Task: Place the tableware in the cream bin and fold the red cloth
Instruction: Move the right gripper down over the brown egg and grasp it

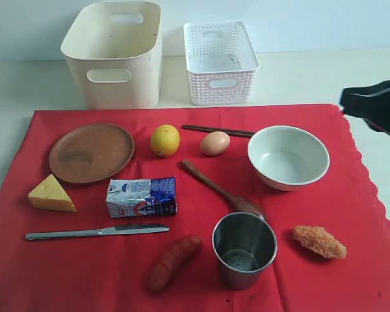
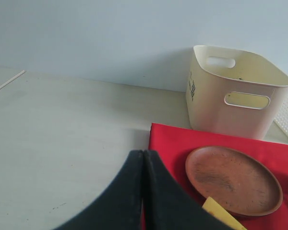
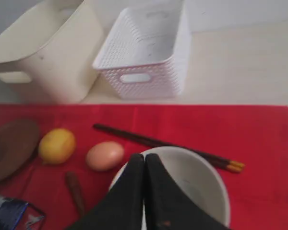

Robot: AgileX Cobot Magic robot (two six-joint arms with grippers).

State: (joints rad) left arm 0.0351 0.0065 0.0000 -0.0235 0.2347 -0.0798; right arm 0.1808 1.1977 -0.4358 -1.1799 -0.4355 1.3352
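Both sets of jaws are closed and empty, so I'd open the right gripper (image 3: 144,156), pinch the white bowl (image 1: 288,156) by its rim on the red cloth (image 1: 354,195), then lift toward the cream bin (image 1: 133,91).

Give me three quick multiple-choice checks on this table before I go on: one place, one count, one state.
1. In the exterior view, relative to the lemon and the white bowl, the egg lies: A left of both; B between them; C right of both.
2. Containers behind the red cloth: A one; B two; C three.
3. The steel cup is: A upright; B on its side; C upside down.

1 B: the egg sits between the two.
2 B: only the cream bin and the white basket stand there.
3 A: its open mouth faces up.
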